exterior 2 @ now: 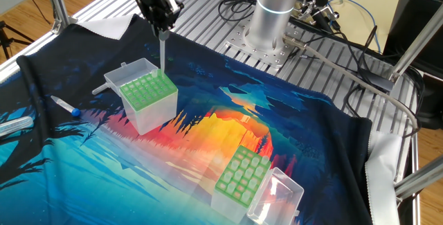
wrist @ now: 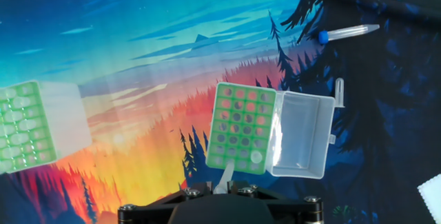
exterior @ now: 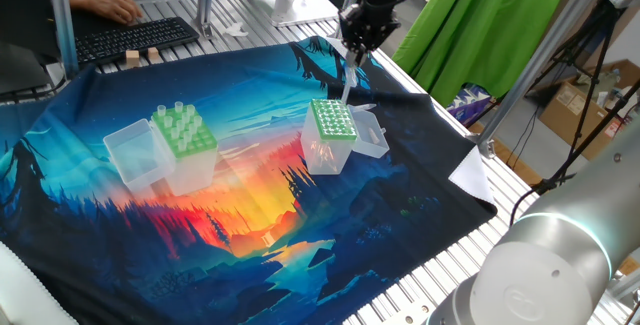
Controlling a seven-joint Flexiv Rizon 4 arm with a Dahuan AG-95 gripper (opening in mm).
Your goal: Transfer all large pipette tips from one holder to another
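Tool (exterior 2: pixel 162 32) closed on the wide end of one large pipette tip (exterior: pixel 349 82), which hangs point-down just above the near edge of the receiving box (exterior: pixel 331 125), the narrower box with the darker-green, close-holed plate and open clear lid. Several other tips (exterior: pixel 176 114) stand in the source box (exterior: pixel 184 137) with the light-green, wide-holed plate, well apart on the printed cloth (exterior: pixel 250 215), so the step in hand appears to be carrying a tip for insertion. Next move, as judged: centre the point over a free hole, lower straight down until seated, then release.
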